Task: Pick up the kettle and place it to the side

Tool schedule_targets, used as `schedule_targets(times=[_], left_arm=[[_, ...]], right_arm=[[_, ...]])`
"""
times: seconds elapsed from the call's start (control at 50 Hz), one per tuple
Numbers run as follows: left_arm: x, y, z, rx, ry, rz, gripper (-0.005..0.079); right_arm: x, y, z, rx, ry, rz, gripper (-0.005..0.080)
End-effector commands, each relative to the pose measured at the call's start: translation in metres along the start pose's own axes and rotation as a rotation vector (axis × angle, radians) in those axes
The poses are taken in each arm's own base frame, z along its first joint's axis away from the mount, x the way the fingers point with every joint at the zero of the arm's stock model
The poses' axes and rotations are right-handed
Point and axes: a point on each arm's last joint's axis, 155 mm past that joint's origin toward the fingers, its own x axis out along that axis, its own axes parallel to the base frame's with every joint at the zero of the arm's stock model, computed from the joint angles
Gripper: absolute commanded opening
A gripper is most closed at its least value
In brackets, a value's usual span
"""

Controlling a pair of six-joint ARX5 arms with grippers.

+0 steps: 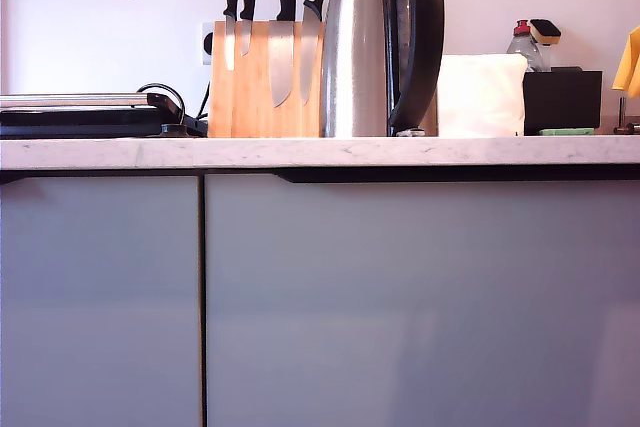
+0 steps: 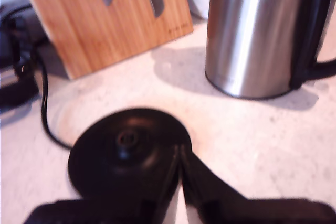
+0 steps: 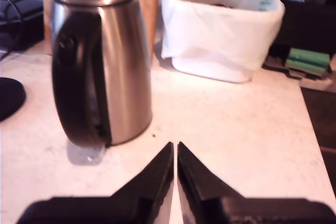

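Kettle (image 3: 102,61) upright, beyond my second gripper (image 3: 175,153); both grippers' jaws together, empty.

— What's cut off?
— The kettle (image 2: 257,35) loses its top at the first wrist view's edge.
— Blurred?
— My first gripper (image 2: 181,182), fingers pressed together; its arm is hidden.

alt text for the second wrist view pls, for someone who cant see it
A steel kettle with a black loop handle stands upright on a pale speckled counter, apart from my second gripper, whose dark jaws are closed together in the foreground. Behind the kettle sits a white-lined bin, with a wooden knife block partly hidden.
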Motion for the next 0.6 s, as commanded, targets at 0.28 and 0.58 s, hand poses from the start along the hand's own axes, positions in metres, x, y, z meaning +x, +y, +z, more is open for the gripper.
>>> schedule_targets(times=[0.28, 0.58], left_arm=[[-0.029, -0.001, -0.044, -0.075, -0.022, 0.069, -0.0018], [-0.056, -0.008, -0.077, -0.092, -0.059, 0.098, -0.0018]], right_arm=[[-0.022, -0.004, -0.05, -0.017, -0.02, -0.031, -0.0007], [-0.042, 0.002, -0.072, 0.008, -0.077, -0.019, -0.0007]])
